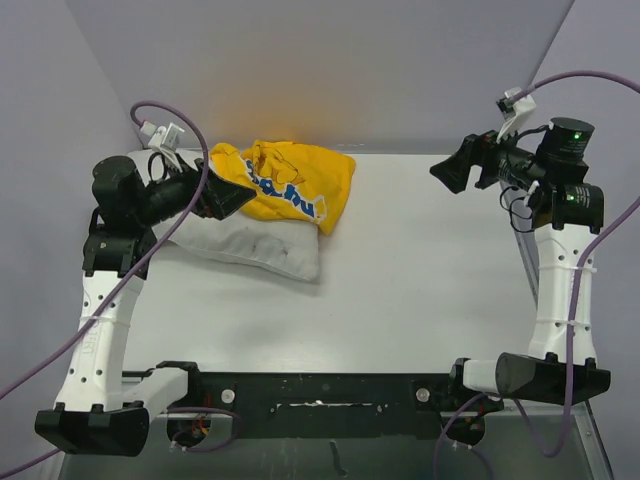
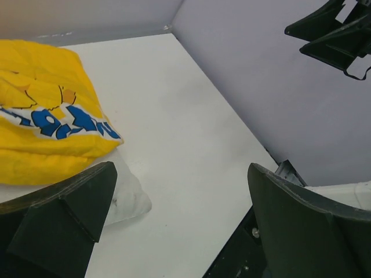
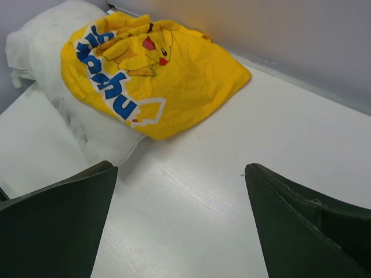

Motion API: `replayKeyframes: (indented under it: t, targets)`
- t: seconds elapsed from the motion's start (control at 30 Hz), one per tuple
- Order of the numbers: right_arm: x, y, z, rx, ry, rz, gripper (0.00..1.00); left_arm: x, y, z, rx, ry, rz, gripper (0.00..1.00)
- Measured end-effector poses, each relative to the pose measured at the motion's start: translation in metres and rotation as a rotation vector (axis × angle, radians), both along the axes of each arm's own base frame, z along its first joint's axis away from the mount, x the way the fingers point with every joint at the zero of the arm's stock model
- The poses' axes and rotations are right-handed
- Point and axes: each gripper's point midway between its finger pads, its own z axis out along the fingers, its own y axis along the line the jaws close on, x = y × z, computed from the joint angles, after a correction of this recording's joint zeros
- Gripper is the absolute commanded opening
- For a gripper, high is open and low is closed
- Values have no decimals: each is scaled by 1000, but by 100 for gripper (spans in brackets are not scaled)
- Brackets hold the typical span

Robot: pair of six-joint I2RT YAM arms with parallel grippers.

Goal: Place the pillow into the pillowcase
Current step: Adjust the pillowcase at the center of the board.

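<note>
The white pillow (image 1: 262, 244) lies at the back left of the table. The yellow Pikachu pillowcase (image 1: 295, 183) lies crumpled on top of its far part, not around it. My left gripper (image 1: 232, 197) is open and empty, raised over the pillow's left part beside the pillowcase. In the left wrist view the pillowcase (image 2: 49, 110) fills the left and a pillow corner (image 2: 128, 197) shows by my left finger. My right gripper (image 1: 449, 170) is open and empty, held high at the right, far from both. Its view shows the pillowcase (image 3: 156, 75) on the pillow (image 3: 52, 63).
Grey walls close the table at the back and both sides. The white tabletop (image 1: 430, 290) stretches from the pillow to the right arm. A black base rail (image 1: 320, 392) runs along the near edge.
</note>
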Motion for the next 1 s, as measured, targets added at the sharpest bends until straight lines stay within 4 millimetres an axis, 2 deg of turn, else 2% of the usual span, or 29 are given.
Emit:
replayKeyframes:
  t: [0.23,0.43,0.57,0.73,0.8,0.93,1.0]
  targets:
    - [5,-27,-59,6,152,-104,98,-3,4,-43,27,129,70,98]
    - [-10,-43,-103,4,235,-172,98,-19,3,-75,38,210,84,98]
    - [-26,-39,-124,-9,239,-120,98,-30,0,-92,20,257,72,98]
    - [-45,-23,-138,12,215,-5,98,-40,-8,-112,35,312,64,98]
    - [-52,-17,-141,35,200,49,98,-45,-19,-121,94,325,65,98]
    - [-62,-7,-141,68,143,167,98,-75,-75,-137,298,293,-40,98]
    - [-65,-4,-140,71,110,211,98,-87,-94,-144,364,269,-76,98]
